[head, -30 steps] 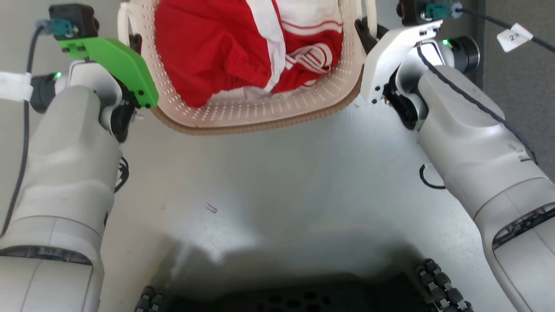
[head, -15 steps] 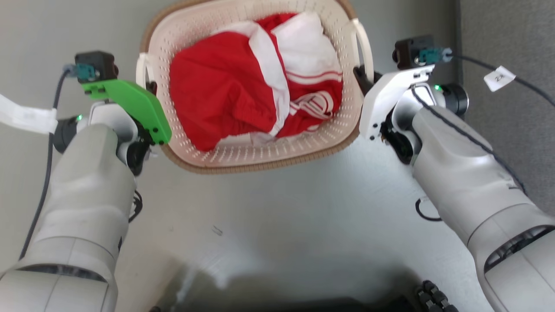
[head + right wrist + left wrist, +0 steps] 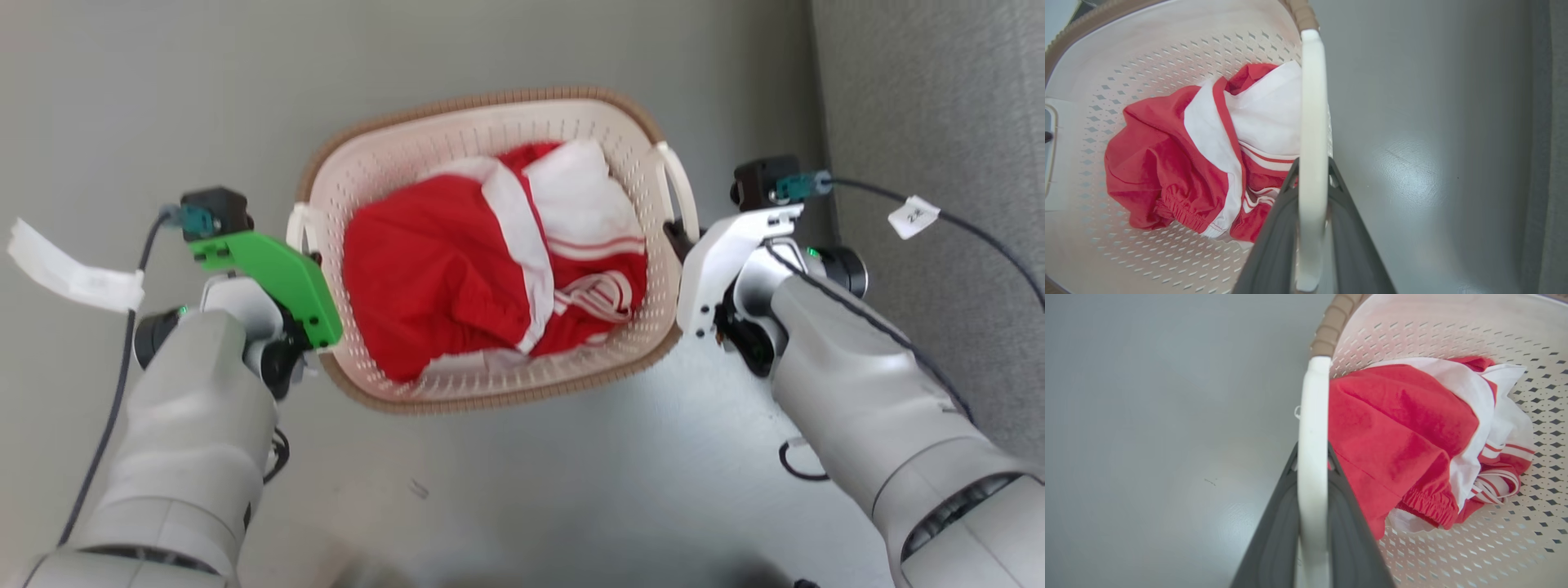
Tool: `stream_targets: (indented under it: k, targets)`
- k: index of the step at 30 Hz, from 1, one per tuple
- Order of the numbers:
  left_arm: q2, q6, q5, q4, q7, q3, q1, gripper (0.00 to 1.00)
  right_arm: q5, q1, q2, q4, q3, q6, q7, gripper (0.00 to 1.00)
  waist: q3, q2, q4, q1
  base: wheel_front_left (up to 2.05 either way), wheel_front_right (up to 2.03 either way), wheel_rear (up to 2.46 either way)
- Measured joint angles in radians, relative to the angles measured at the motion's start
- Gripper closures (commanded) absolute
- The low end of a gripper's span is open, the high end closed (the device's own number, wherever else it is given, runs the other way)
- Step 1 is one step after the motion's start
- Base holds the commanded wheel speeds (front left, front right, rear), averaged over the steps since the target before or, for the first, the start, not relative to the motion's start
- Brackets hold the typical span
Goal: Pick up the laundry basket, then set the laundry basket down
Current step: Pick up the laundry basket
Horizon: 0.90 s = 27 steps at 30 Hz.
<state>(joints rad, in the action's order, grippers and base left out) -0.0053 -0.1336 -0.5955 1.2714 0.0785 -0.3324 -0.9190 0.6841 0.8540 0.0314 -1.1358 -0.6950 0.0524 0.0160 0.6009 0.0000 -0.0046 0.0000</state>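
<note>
The laundry basket (image 3: pixel 384 163) is cream-white and perforated, with a brown woven-look rim (image 3: pixel 482 102), and sits centred in the head view between my arms. Red-and-white clothes (image 3: pixel 441 278) lie inside it. My left gripper (image 3: pixel 304 245) is at its left white handle. In the left wrist view that handle (image 3: pixel 1312 416) runs between the dark fingers (image 3: pixel 1274 539), and the left gripper (image 3: pixel 1312 457) is shut on it. My right gripper (image 3: pixel 678 237) is at the right handle (image 3: pixel 1312 102), and the right gripper (image 3: pixel 1312 167) is clamped on it too. Whether the basket touches the floor I cannot tell.
A smooth grey floor (image 3: pixel 571 490) lies all around the basket. A darker grey textured strip (image 3: pixel 939 98) runs along the right. A tagged cable (image 3: pixel 913 216) trails from my right wrist, and a white tag (image 3: pixel 73 278) hangs off my left wrist.
The head view has shifted: the basket and both arms now show lower and smaller, with the whole basket visible and my dark base out of the picture. Both grippers stay on the handles.
</note>
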Motion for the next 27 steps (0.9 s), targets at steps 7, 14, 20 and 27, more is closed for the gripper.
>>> stream_targets:
  k: [7,14,20,27]
  targets:
    - [-0.005,-0.003,-0.015,0.010,0.029,0.002,0.065,1.00,0.018,-0.059,-0.007,-0.022,-0.015,0.009,-0.028,1.00,-0.081,0.0000,0.000,0.0000,0.00,0.00,0.00]
    - [-0.012,-0.004,-0.034,0.014,0.054,0.003,0.139,1.00,0.056,-0.131,-0.013,-0.038,-0.020,0.013,-0.048,1.00,-0.166,0.0000,0.000,0.0000,0.00,0.00,0.00]
    - [-0.014,-0.004,-0.053,0.016,0.093,0.002,0.210,1.00,0.076,-0.197,-0.017,-0.043,-0.031,0.021,-0.069,1.00,-0.254,0.0000,-0.001,0.0000,0.00,0.00,0.00]
    - [-0.014,-0.004,-0.062,0.018,0.125,0.001,0.261,1.00,0.100,-0.243,-0.019,-0.044,-0.045,0.027,-0.084,1.00,-0.338,0.0000,-0.005,0.0000,0.00,0.00,0.00]
